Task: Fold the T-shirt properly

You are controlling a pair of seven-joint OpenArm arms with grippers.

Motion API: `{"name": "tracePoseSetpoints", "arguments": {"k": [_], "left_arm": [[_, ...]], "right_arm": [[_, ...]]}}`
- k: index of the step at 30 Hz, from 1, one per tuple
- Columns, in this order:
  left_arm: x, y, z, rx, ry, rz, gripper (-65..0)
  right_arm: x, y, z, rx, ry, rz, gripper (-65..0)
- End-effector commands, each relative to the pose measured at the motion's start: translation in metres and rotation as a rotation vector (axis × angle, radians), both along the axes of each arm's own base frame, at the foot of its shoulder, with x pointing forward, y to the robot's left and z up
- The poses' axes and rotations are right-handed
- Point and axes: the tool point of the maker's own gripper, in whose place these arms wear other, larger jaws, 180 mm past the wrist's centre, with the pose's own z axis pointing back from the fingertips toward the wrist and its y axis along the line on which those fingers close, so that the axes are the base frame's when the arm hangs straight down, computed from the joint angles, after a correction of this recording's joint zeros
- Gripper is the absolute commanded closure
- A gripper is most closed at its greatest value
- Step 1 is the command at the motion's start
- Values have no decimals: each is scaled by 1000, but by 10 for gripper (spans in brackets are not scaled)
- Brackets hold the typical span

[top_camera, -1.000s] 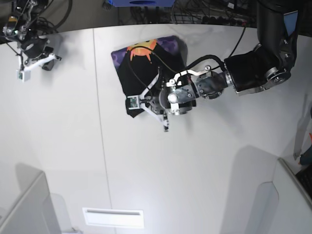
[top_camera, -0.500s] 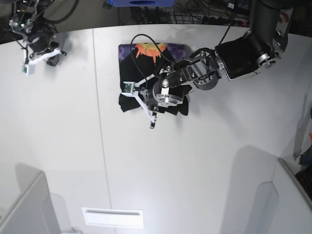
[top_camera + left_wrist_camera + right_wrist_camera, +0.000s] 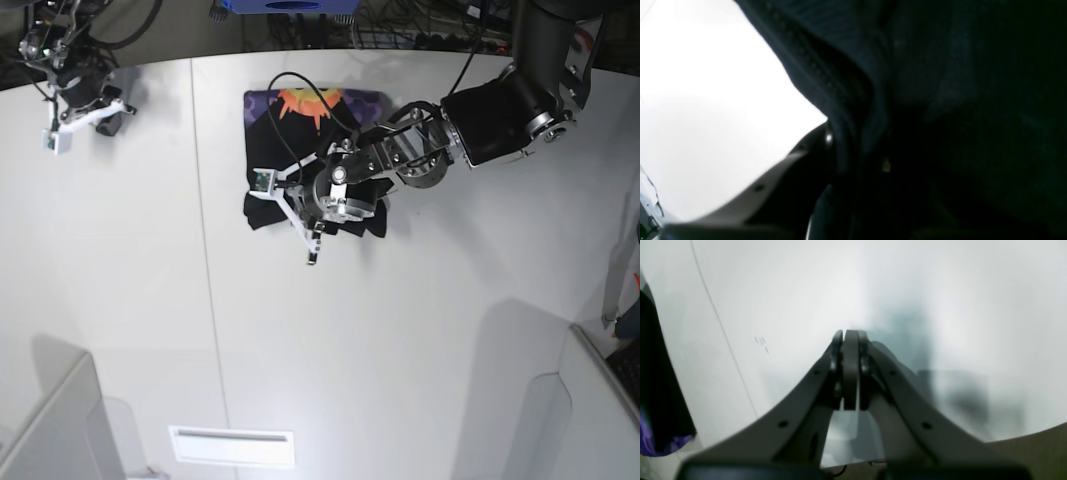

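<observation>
While the left gripper [image 3: 287, 207] sits low on the near edge of the T-shirt [image 3: 300, 150], black cloth lies right against one finger [image 3: 750, 196], but I cannot tell if it is pinching the cloth or letting go. The shirt lies in a small folded pile under that gripper, so the fold looks nearly done. Far off to the side, the right gripper [image 3: 849, 340] is squeezed tight on nothing; next, the left one should probably lift away gently without dragging the cloth.

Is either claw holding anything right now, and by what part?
The left claw sits at the near hem of the folded black cloth T-shirt; whether it grips cannot be told. The right claw is shut on nothing.
</observation>
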Motion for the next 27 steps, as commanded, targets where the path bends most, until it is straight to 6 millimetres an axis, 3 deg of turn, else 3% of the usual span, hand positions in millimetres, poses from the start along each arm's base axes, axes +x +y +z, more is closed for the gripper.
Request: {"name": "tracePoseSetpoints", "arguments": {"k": [1,4,7,11,14,16,18,19,21,22,24,27], "left_arm": [[3,1,3,8,-3,-6,-184],[14,0,11,5,-30,-7,-323],[29,-5,27,-10,-73,-16,-410],[41,-19,62,-74,-148,-44,-446],[60,-26,110,-205,-223,12,-441],[71,-21,143,-302,-273,85,-438],[80,-5,173,-376,-324,179,-390],[81,6,187,-419,-350,229,-311],[79,36,198,-491,-368,354,-38],[80,59,191,-497,-361,441,0],[78,106,174,-483,-340,595,0],[55,161,145,-489,-295,741,0]], "right_arm": [[7,-4,9,-14,-38,5,0],[7,-4,9,-14,-38,5,0],[7,-3,9,-13,-38,6,0],[7,-3,9,-12,-39,6,0],[7,-3,9,-12,-39,6,0],[5,-4,9,-16,-34,10,0],[2,-6,10,-26,-29,13,0],[-3,-8,9,-32,-19,14,0],[-6,-14,20,-75,-38,30,0],[-11,-15,26,-98,-44,48,0],[-21,-15,39,-142,-60,80,0],[-45,-16,55,-198,-37,131,0]]}}
